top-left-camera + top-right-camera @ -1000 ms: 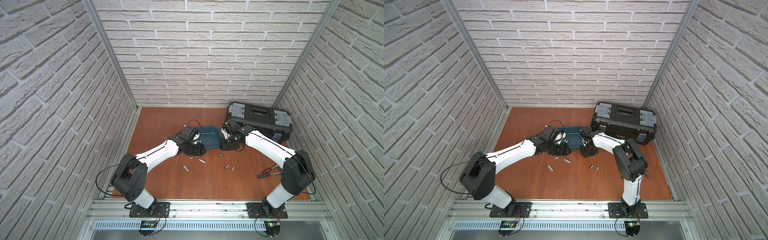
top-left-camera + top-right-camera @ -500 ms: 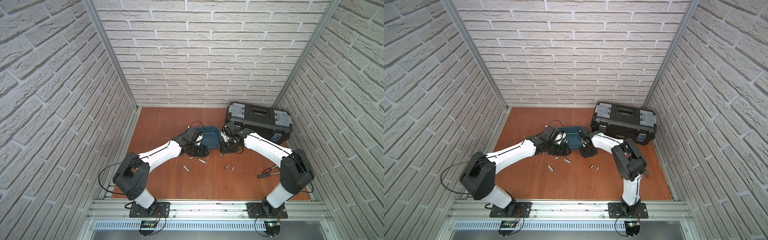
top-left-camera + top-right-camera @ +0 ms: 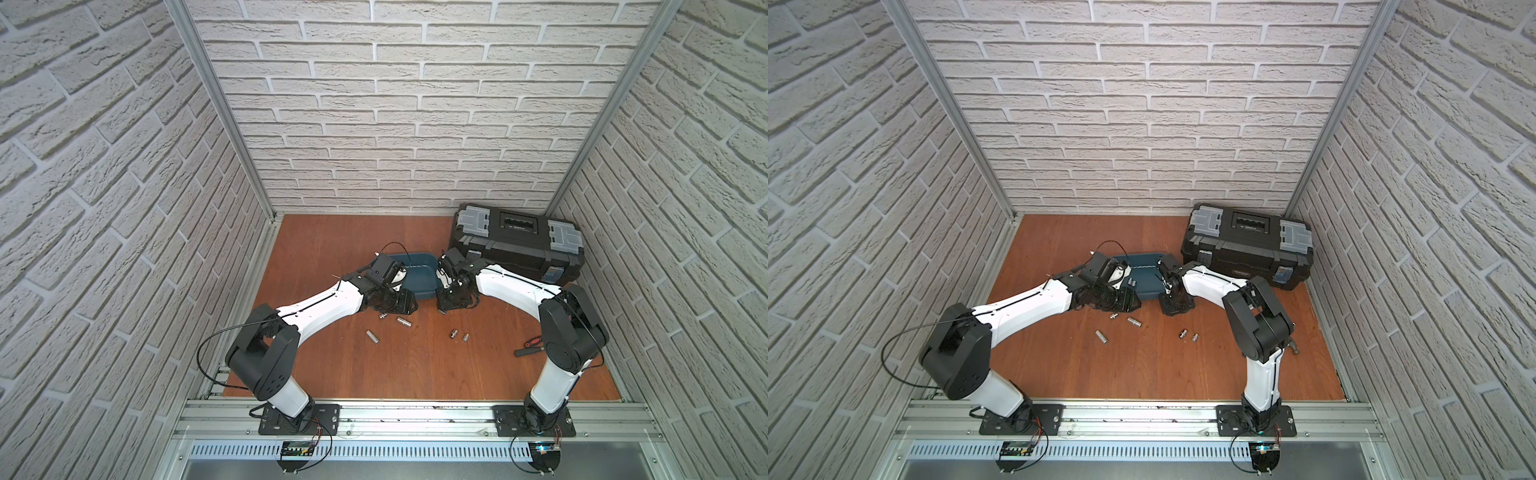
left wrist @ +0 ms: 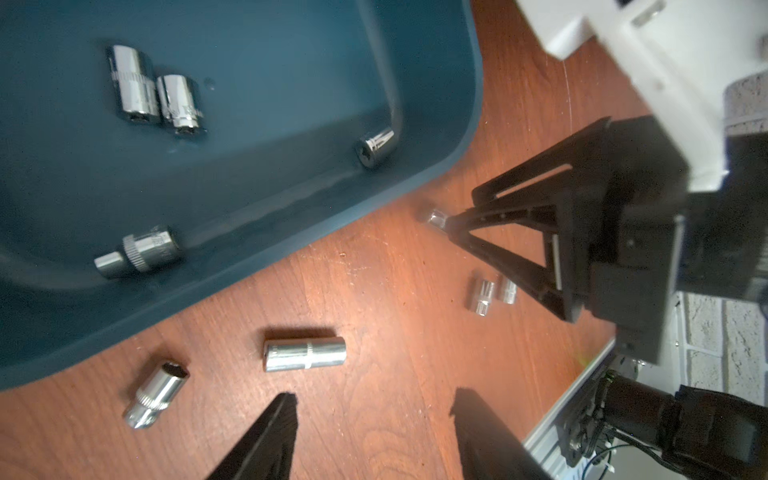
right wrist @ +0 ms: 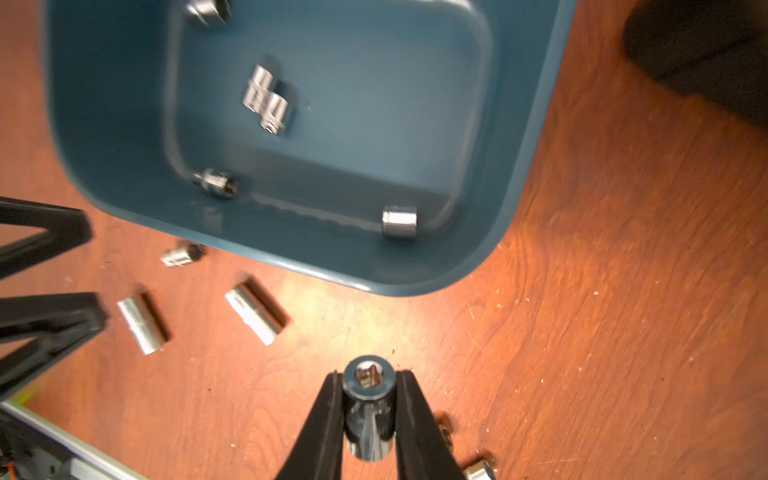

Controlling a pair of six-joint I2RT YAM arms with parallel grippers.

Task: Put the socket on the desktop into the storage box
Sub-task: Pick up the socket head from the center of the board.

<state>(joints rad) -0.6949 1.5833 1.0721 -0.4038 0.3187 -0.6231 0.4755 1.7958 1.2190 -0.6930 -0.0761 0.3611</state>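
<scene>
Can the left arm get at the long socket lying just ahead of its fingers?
Probably yes: the left fingers stand open and empty, and the long socket lies on bare desktop just ahead, nothing between.

A black toolbox (image 3: 517, 245) (image 3: 1246, 243) with two grey latches sits lid shut, right of centre in both top views. A small red-and-black-handled tool (image 3: 528, 350) lies lower right of it. White brick walls (image 3: 395, 124) enclose the scene; a grey aluminium rail (image 3: 415, 417) crosses the bottom
</scene>
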